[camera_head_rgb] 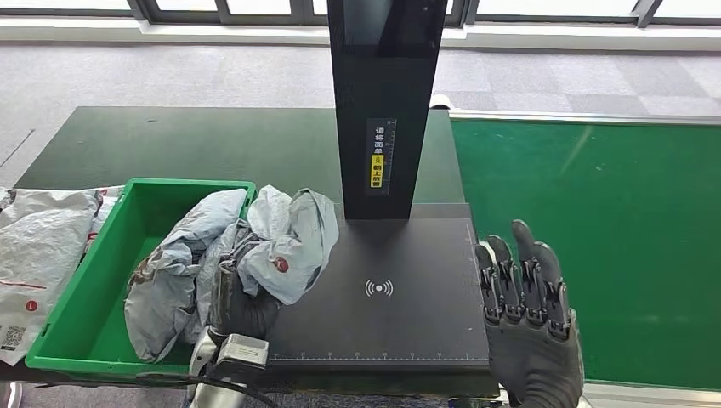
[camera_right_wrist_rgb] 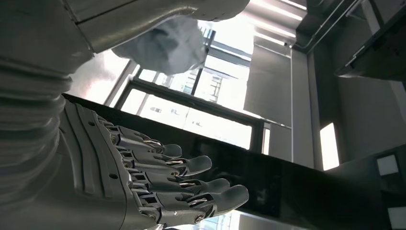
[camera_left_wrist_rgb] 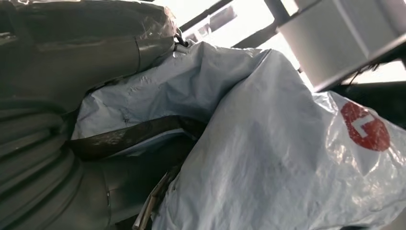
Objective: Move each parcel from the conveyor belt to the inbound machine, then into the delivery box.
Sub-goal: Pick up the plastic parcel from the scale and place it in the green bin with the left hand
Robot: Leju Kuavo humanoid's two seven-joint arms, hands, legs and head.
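Dark worktop carries the inbound machine (camera_head_rgb: pixel 383 289); the left hand (camera_head_rgb: pixel 238 310) grips a grey parcel (camera_head_rgb: pixel 285 238) over its edge beside the delivery box (camera_head_rgb: pixel 68 340), while the right hand (camera_head_rgb: pixel 527 297) hovers empty, fingers apart.

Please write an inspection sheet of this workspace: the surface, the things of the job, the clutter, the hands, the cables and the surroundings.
Surface: dark table; green conveyor belt on the right, no parcel seen on it.
Job's things: grey parcel partly over the inbound machine platform's left edge, beside the green delivery box, which holds another grey bag.
Clutter: white bags left of the box.
Hands: left hand grips the grey parcel; right hand holds nothing, fingers extended.
Cables: one dark cable by the left wrist.
Surroundings: grey floor, windows behind.
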